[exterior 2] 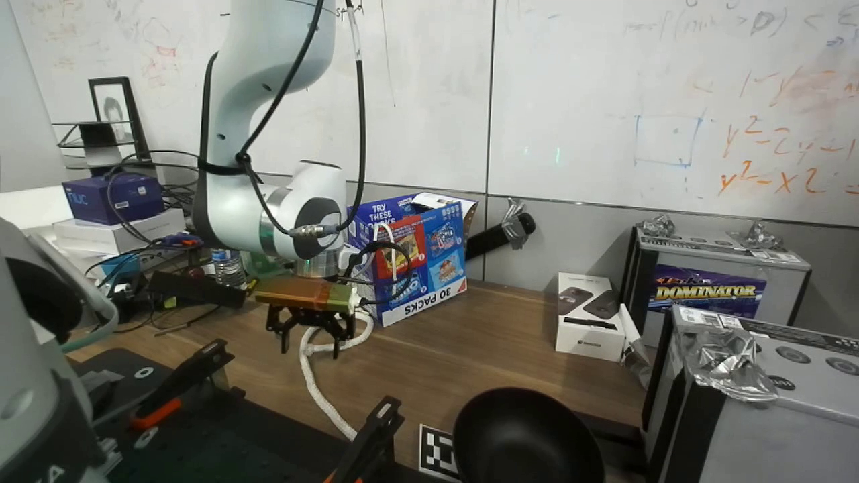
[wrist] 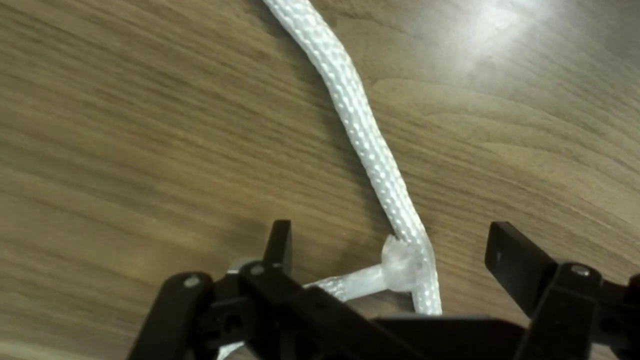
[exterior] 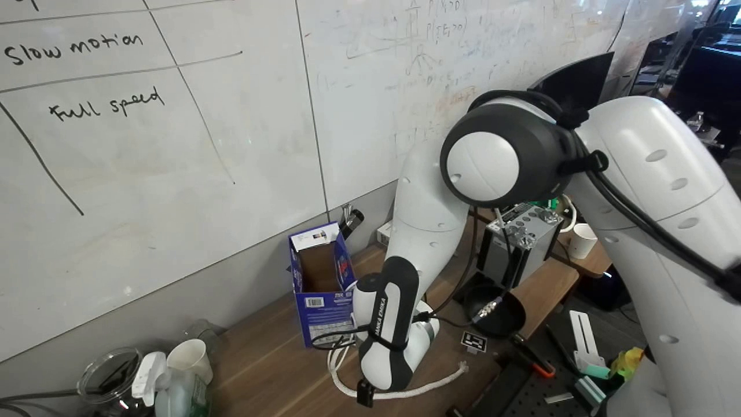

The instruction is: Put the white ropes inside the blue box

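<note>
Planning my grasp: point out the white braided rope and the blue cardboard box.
White braided rope [wrist: 374, 150]: wrist view, middle of the long strand.
Blue cardboard box [exterior 2: 433, 263]: in an exterior view, printed face.

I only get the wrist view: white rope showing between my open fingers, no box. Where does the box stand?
Observer: In both exterior views the blue box stands on the table, close to the wall.
Operator: Is its top open?
Observer: Yes, an exterior view looks down inside through the open top.
Operator: Any rope outside my picture?
Observer: In an exterior view, a white rope curves across the table, one tip lying away from the box.
</note>
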